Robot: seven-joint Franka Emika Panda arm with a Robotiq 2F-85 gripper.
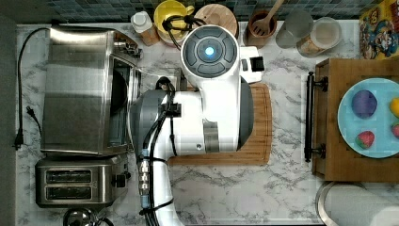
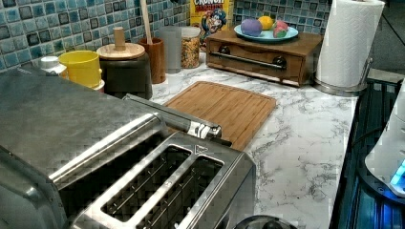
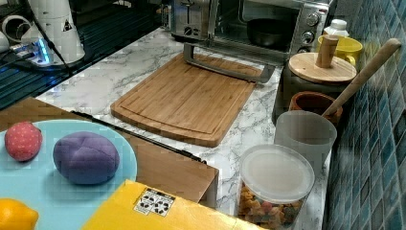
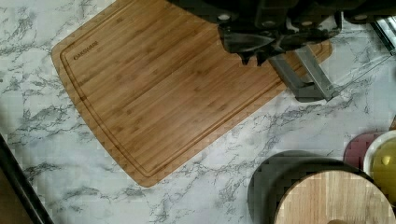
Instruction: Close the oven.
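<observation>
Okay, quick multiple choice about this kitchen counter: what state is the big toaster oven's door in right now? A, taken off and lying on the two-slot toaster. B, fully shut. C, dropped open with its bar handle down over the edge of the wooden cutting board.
C: in the right view the oven has its door handle lowered over the cutting board, and its dark inside shows.

oven (image 1: 77, 89) door hidden by arm (image 1: 202, 113) | pincer (image 4: 254, 58) tips unclear

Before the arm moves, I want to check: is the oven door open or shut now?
Open. In the right view the oven has its glass door dropped down flat, the bar handle lies over the cutting board edge, and the dark interior shows.
</observation>
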